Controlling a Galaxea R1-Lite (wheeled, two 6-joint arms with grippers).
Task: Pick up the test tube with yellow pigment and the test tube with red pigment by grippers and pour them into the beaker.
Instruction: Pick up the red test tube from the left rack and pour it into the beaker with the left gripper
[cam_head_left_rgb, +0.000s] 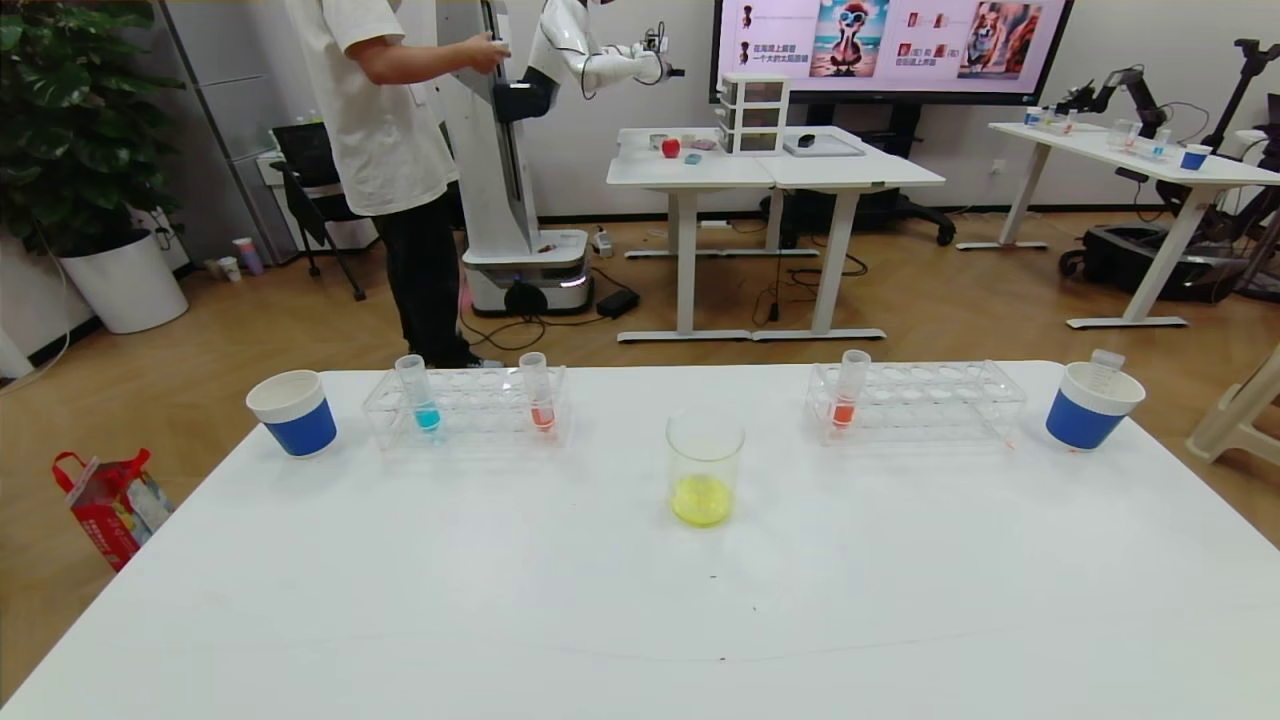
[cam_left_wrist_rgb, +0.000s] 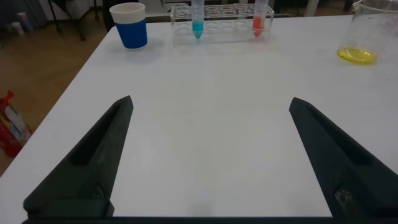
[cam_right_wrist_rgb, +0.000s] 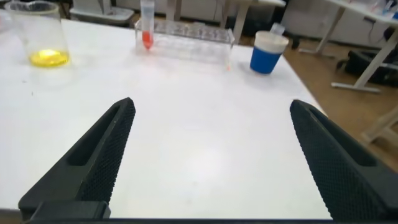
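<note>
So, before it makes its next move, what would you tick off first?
1. Left end effector open and holding nothing, low over the table: ok.
2. Right end effector open and holding nothing, low over the table: ok.
3. Beaker upright at mid-table, with yellow liquid already in it: ok.
4. Red tube in the right rack standing upright: ok.
5. Only one red tube to choose from: not ok. A second red tube stands in the left rack, along from the blue tube.
6. Which red tube is meant: cannot tell.

Beaker (cam_left_wrist_rgb: 367, 31) rim within frame
</note>
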